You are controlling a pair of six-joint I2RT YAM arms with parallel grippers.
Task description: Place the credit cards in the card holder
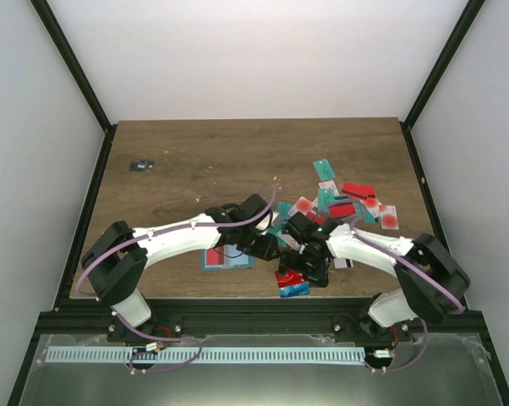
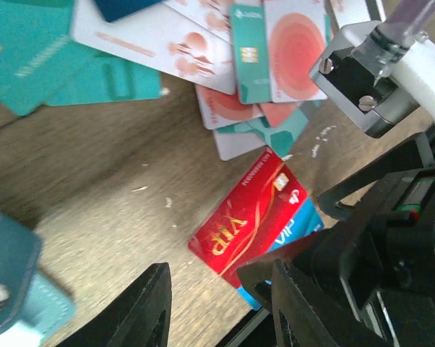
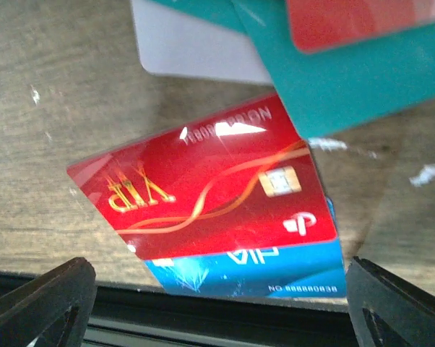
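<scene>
A red VIP card (image 3: 203,195) lies on top of a blue VIP card (image 3: 275,267) at the table's front edge; both also show in the top view (image 1: 292,282). My right gripper (image 3: 217,307) is open above them, one finger on each side, holding nothing. My left gripper (image 2: 217,307) is open and empty just left of the same red card (image 2: 246,220). The teal-blue card holder (image 1: 225,259) lies flat under the left arm; its corner shows in the left wrist view (image 2: 15,282). Several more credit cards (image 1: 343,203) lie in a loose pile behind.
A small dark object (image 1: 141,166) lies at the far left of the table. The black front rail (image 3: 203,329) runs right under the two VIP cards. The right arm's wrist (image 2: 376,72) is close beside my left gripper.
</scene>
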